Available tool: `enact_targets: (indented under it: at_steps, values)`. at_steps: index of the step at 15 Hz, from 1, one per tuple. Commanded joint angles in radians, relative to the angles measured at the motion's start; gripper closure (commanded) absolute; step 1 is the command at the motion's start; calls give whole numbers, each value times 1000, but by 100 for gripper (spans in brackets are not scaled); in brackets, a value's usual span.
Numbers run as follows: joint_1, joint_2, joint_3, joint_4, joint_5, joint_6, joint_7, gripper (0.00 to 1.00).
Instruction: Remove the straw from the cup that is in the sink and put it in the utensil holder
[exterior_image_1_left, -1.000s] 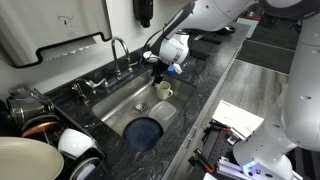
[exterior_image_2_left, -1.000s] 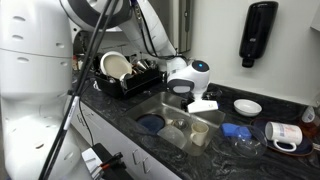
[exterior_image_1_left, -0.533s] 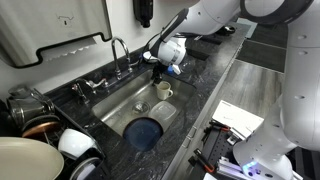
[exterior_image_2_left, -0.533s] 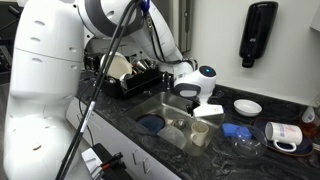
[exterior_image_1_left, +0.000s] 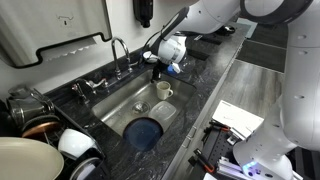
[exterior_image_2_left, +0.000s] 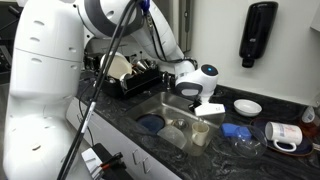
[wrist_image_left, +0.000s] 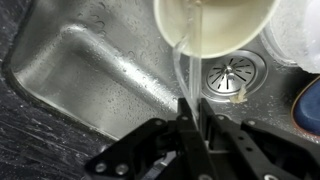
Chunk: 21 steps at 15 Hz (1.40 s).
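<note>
The cream-white cup (exterior_image_1_left: 164, 91) (exterior_image_2_left: 200, 133) stands upright in the steel sink (exterior_image_1_left: 118, 108) (exterior_image_2_left: 165, 107). In the wrist view the cup (wrist_image_left: 230, 25) fills the top edge, and a thin translucent straw (wrist_image_left: 184, 70) runs from inside it down over the rim to my gripper (wrist_image_left: 194, 104). The two black fingers are closing on the straw's upper end. In both exterior views the gripper (exterior_image_1_left: 158, 74) (exterior_image_2_left: 197, 108) hangs just above the cup. I cannot pick out the utensil holder in these views.
A chrome tap (exterior_image_1_left: 118, 52) stands behind the sink. A blue dish (exterior_image_1_left: 146, 132) lies in the basin, and the drain (wrist_image_left: 232, 72) sits beside the cup. A dish rack (exterior_image_2_left: 128, 72) with bowls is on one side; a white bowl (exterior_image_2_left: 247, 106) and mug (exterior_image_2_left: 285, 135) are on the dark counter.
The jaws have gone from open to nearly shut around the straw. The gripper has stayed above the cup with almost no movement.
</note>
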Motion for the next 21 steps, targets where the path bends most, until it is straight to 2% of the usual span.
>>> enact_targets:
  at_steps: [1,9,14,15,16,17,21]
  values:
    - [-8,-30,-1,-9,-7,-14,-28,98]
    - [-5,-125,-16,-40,-5,-16,-9,97]
    - [-9,-227,-43,-69,-9,-56,35,97]
    - [-10,-251,-52,-75,-18,-85,53,97]
    - [-72,-285,-3,-82,-58,-127,88,97]
    - [-82,-311,-7,-83,-68,-177,96,97]
    - [-141,-442,-28,-90,-74,-488,64,97]
